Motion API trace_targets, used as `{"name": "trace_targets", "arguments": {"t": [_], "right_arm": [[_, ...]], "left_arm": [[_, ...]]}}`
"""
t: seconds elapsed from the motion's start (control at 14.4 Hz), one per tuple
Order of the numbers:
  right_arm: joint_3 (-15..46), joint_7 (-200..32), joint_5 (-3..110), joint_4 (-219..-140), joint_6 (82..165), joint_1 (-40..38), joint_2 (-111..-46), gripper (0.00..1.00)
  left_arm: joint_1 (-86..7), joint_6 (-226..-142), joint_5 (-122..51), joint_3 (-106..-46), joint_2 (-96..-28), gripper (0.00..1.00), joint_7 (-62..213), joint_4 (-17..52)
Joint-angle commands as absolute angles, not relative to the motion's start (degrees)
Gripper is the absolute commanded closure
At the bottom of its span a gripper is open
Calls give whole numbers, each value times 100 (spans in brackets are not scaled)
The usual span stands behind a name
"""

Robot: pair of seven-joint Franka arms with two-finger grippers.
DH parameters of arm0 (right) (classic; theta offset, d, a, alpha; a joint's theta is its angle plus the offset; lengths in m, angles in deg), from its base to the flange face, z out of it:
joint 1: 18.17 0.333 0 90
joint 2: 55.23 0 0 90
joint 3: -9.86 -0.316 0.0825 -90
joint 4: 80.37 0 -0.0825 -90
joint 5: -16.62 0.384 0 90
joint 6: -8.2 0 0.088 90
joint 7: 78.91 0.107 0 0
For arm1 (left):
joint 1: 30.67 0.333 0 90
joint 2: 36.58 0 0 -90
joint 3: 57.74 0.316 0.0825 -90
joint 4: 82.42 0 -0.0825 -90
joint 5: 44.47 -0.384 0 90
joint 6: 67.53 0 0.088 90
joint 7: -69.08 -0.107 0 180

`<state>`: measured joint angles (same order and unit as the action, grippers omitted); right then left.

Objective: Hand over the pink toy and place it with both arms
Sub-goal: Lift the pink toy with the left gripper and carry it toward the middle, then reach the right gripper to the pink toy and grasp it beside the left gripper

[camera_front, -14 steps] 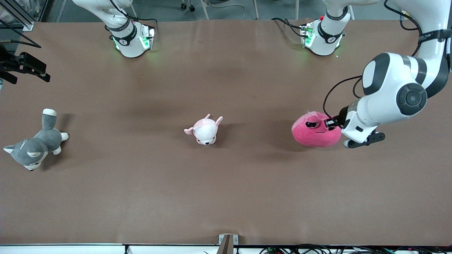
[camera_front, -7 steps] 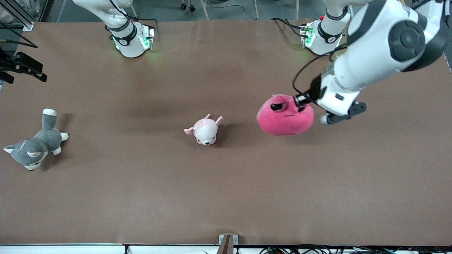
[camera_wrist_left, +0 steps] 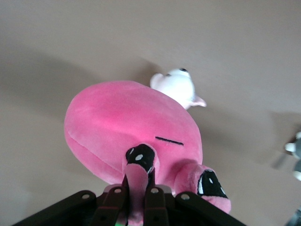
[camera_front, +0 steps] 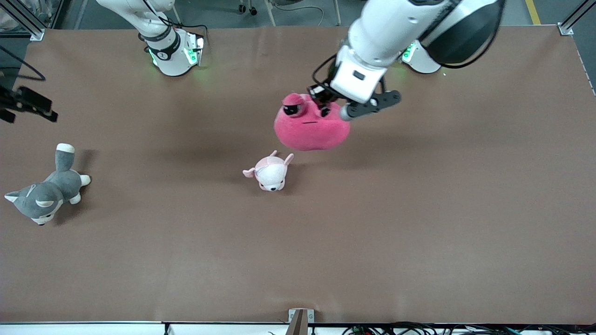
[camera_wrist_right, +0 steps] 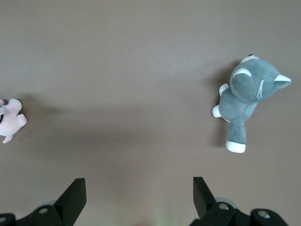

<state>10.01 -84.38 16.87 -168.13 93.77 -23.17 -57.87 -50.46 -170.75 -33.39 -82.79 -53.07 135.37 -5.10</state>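
Observation:
The hot-pink toy [camera_front: 311, 130] hangs in the air over the middle of the table, above the small pale pink plush [camera_front: 270, 172]. My left gripper [camera_front: 323, 108] is shut on a bulging eye at the toy's top. In the left wrist view the toy [camera_wrist_left: 131, 127] hangs below the left gripper [camera_wrist_left: 138, 197], with the bulging eye pinched between the fingers. My right gripper [camera_front: 28, 106] hovers at the right arm's end of the table; in the right wrist view it [camera_wrist_right: 138, 183] is open and empty over the table.
A grey-and-white dog plush [camera_front: 44, 193] lies at the right arm's end of the table, and also shows in the right wrist view [camera_wrist_right: 247, 99]. The pale pink plush shows in the left wrist view [camera_wrist_left: 176, 84] and in the right wrist view [camera_wrist_right: 10, 120]. The brown table [camera_front: 419, 232] is otherwise bare.
My left gripper has lifted the pink toy off the table and carried it from the left arm's end to over the middle. The right gripper has shifted only slightly.

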Motion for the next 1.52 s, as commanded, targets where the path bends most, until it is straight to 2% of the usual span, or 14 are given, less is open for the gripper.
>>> {"name": "trace_targets", "arguments": {"t": [0.0,0.21,0.55,0.83,1.04,1.45], "right_arm": [[933,-8533,1609,-16685,9442,-2493,-6348,0],[916,-7432,1696,-16738,9364,-2432,-6340,0],[863,-5119,2135,-17106,9267,-1915,-6078,0],[863,-2880,2461,-17511,9275,-1081,-5532,0],[863,-1102,2540,-17511,9328,-220,-5479,0],[863,396,2919,-17494,9653,652,-5400,0]], "left_arm": [[-5473,-17658,-3286,-8261,-5582,89,13903,-736],[-5921,-18247,-3313,-8217,-5706,89,14158,-745],[-6248,-18346,-3339,-8217,-5750,89,14290,-745],[-6292,-18346,-3357,-8217,-5776,89,14361,-736],[-6292,-18346,-3357,-8217,-5750,89,14387,-745],[-6284,-18346,-3357,-8217,-5750,89,14387,-745]]}}
